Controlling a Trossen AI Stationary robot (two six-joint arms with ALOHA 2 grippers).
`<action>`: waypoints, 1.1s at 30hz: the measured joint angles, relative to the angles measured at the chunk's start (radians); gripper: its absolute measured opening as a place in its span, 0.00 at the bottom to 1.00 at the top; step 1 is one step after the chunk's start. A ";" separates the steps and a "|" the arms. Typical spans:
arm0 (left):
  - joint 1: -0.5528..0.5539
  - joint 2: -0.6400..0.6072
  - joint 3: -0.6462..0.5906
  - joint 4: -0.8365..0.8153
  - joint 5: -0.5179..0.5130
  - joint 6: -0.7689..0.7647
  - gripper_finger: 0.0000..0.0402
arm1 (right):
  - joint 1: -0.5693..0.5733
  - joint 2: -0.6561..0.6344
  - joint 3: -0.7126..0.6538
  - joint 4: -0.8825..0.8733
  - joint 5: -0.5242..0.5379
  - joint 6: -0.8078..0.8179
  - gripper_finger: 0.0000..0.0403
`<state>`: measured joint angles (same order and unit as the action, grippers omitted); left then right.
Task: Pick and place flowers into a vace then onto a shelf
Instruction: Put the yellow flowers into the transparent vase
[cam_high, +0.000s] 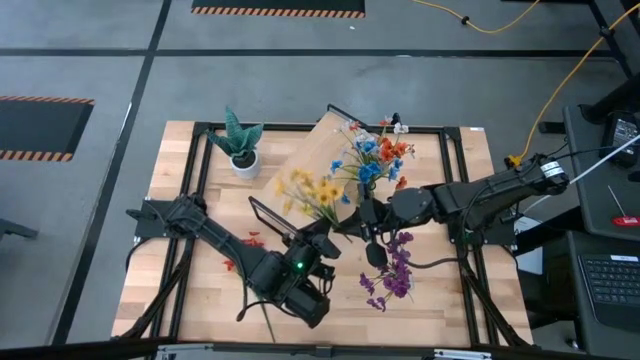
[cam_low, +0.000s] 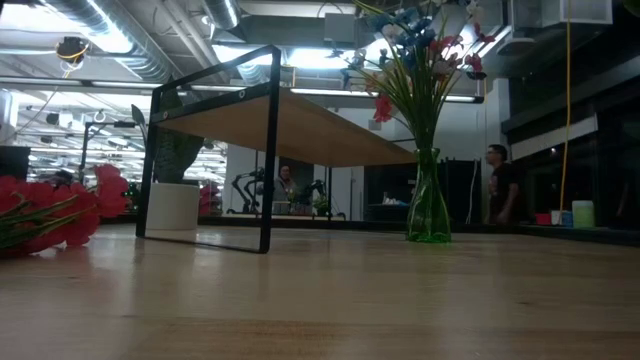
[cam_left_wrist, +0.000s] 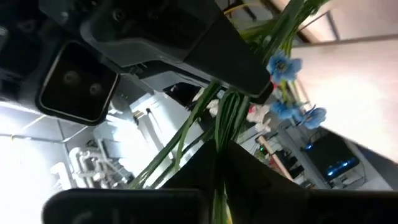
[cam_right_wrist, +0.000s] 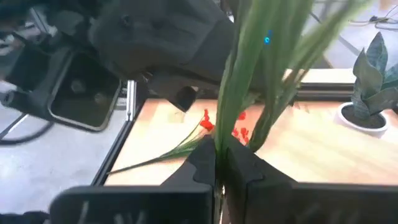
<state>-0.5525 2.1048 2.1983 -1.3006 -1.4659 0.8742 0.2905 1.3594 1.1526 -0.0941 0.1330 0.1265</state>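
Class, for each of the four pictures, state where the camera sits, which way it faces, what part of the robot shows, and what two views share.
High: above the table, facing down; both arms, vase, shelf.
Low: at tabletop height, facing level across; no arm shows; vase, shelf.
Left wrist: on the left arm, looking past its tool at green stems.
Right wrist: on the right arm, past its tool pinching stems.
Shared: high and low both show the potted plant.
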 joint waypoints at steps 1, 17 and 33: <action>-0.004 0.000 0.000 0.000 0.007 0.000 0.07 | 0.000 0.001 0.000 -0.003 0.000 -0.001 0.02; -0.138 0.000 0.000 0.001 0.016 -0.166 0.28 | -0.017 0.000 0.000 0.016 0.023 -0.029 0.00; -0.218 -0.005 -0.026 -0.264 0.181 -1.294 0.10 | -0.019 -0.184 0.037 -0.179 0.025 -0.134 0.00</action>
<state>-0.7701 2.1000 2.1720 -1.5651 -1.2850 -0.4195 0.2710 1.1752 1.1900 -0.2729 0.1576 -0.0073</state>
